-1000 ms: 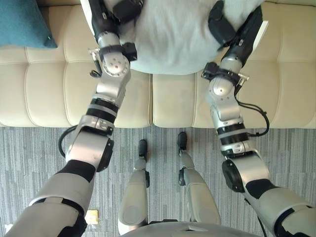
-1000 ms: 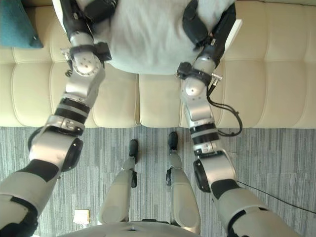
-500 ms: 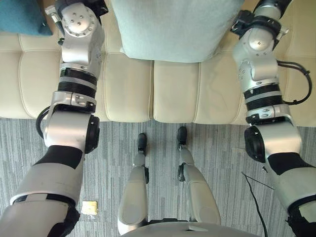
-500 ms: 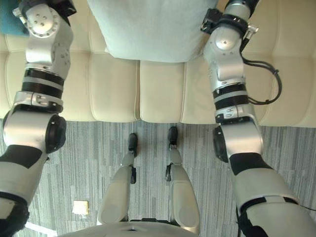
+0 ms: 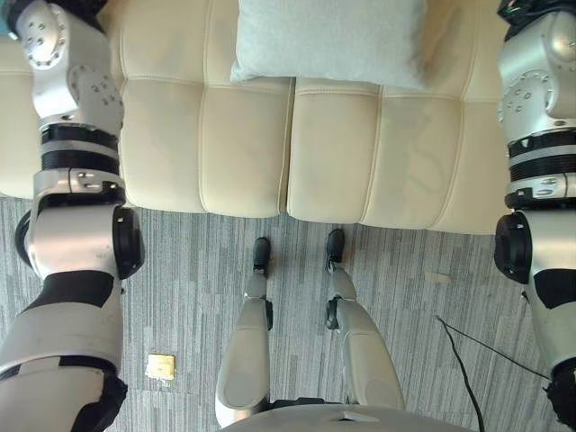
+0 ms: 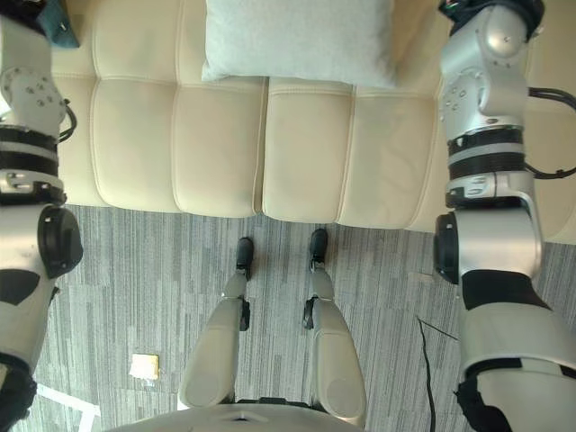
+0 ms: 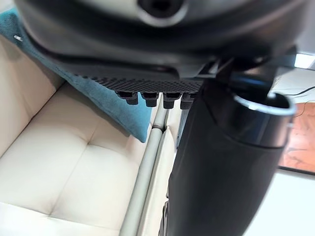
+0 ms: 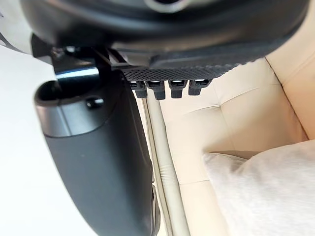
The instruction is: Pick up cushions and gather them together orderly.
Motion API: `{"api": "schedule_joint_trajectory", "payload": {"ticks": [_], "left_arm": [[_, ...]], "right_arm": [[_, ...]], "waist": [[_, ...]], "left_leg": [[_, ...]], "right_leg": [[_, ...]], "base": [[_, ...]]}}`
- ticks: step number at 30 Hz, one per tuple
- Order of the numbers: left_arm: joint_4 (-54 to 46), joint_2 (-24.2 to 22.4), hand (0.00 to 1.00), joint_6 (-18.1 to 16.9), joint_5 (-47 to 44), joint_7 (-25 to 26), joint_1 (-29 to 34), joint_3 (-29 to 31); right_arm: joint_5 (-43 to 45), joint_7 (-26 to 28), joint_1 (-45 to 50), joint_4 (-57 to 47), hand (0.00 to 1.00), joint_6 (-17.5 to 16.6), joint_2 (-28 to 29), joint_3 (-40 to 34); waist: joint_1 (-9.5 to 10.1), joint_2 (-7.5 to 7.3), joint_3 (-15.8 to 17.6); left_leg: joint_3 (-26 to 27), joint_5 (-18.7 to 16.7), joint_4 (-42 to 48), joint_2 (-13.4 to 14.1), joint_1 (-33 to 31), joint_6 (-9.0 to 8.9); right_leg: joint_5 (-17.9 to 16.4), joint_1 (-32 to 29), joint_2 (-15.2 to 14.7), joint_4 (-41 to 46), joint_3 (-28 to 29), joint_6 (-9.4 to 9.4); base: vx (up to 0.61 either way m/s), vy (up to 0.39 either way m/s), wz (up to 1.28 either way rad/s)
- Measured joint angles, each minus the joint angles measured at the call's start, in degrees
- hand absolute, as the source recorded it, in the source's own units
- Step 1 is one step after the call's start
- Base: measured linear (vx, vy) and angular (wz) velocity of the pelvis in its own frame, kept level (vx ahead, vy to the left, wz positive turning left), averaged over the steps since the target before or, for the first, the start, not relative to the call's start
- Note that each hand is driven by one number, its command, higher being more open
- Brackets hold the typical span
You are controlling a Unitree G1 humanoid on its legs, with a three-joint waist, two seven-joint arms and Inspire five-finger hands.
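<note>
A light grey cushion (image 5: pixel 328 40) leans against the back of the cream sofa (image 5: pixel 243 144), near its middle, with nothing touching it. My two arms reach up on either side of it, wide apart. In the left wrist view my left hand (image 7: pixel 162 73) is open and empty, with a teal cushion (image 7: pixel 106 105) past its fingers, leaning at the sofa's back. The right hand (image 8: pixel 172 64) is also open and empty; the grey cushion's corner (image 8: pixel 266 191) lies beside it on the seat. A corner of the teal cushion (image 6: pixel 59 27) shows by my left arm.
The sofa's front edge runs across the view, with grey striped carpet (image 5: pixel 180 297) below it. A small yellow square (image 5: pixel 161 366) lies on the carpet at the lower left. A strip of white tape (image 6: pixel 67 400) marks the floor nearby.
One second ago both hands held the grey cushion between them. Now it rests on the sofa, and both arms have spread outward and let go. The camera view has shifted too.
</note>
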Motion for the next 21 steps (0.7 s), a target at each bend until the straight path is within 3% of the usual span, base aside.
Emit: {"api": "schedule_joint_trajectory", "payload": {"ticks": [4, 6, 11, 14, 16, 19, 21], "left_arm": [[-1.36, 4.29, 1.00, -1.95, -4.25, -1.79, 2.42, 1.78], [-5.10, 4.51, 1.00, -2.92, -4.35, -2.16, 6.56, 5.09], [-14.02, 3.72, 1.00, -3.80, -4.08, -2.52, 21.55, 7.44], [-20.58, -1.44, 1.00, -4.59, -2.47, -3.55, 33.53, 9.18], [-25.44, -7.72, 1.00, -5.16, 0.17, -4.26, 44.09, 9.70], [-28.01, -20.92, 1.00, -4.59, 3.99, -6.14, 61.42, 8.83], [-27.79, -26.74, 1.00, -3.60, 4.52, -7.38, 68.97, 8.30]], "right_arm": [[2.99, 0.58, 0.01, -0.69, 1.00, -0.03, -3.86, -0.13], [4.02, 0.51, 0.31, -2.81, 1.00, -0.23, -4.98, -0.93], [5.74, 0.80, 12.97, -18.89, 1.00, -5.57, -5.24, -6.71], [5.65, 2.59, 27.09, -26.93, 1.00, -7.65, -3.77, -11.00], [3.86, 4.20, 39.73, -32.38, 1.00, -8.27, 0.68, -15.42], [-2.52, 6.55, 58.80, -33.93, 1.00, -7.61, 11.71, -18.44], [-5.77, 8.29, 67.18, -33.91, 1.00, -6.67, 17.50, -18.40]], "waist": [[0.15, 0.01, 0.00], [0.15, 0.02, -0.01], [0.12, 0.05, -0.03], [0.29, 0.11, -0.10], [0.48, 0.15, -0.19], [0.65, 0.47, -0.56], [0.71, 0.79, -0.92]], "left_leg": [[0.02, 0.00, 0.11, -0.04, 0.00, 0.00], [0.09, -0.01, 0.23, -0.03, 0.06, 0.00], [-0.06, -0.03, 0.92, 0.12, 1.52, -0.02], [-0.29, -0.59, 0.91, 0.09, 3.79, 0.18], [-0.40, -1.05, 1.08, -0.08, 4.93, 0.43], [-0.48, -1.72, 1.04, -0.07, 7.04, 0.79], [-0.48, -1.95, 1.03, 0.08, 7.88, 0.88]], "right_leg": [[0.00, 0.04, -0.06, 0.03, 0.01, 0.00], [0.00, 0.05, -0.06, 0.16, 0.07, 0.00], [-0.06, 2.14, 0.20, 0.01, 0.03, 0.03], [-0.65, 4.51, 0.36, 0.00, 0.09, 0.19], [-1.30, 5.93, 0.30, -0.01, 0.13, 0.19], [-2.08, 8.03, 0.35, -0.03, 0.15, 0.17], [-2.32, 8.94, 0.43, -0.02, 0.11, 0.09]], "base": [[0.03, 0.066, -0.01], [0.03, 0.064, -0.01], [0.03, 0.057, 0.04], [0.03, 0.051, 0.04], [0.03, 0.051, 0.01], [0.04, 0.041, 0.00], [0.05, 0.025, -0.01]]}}
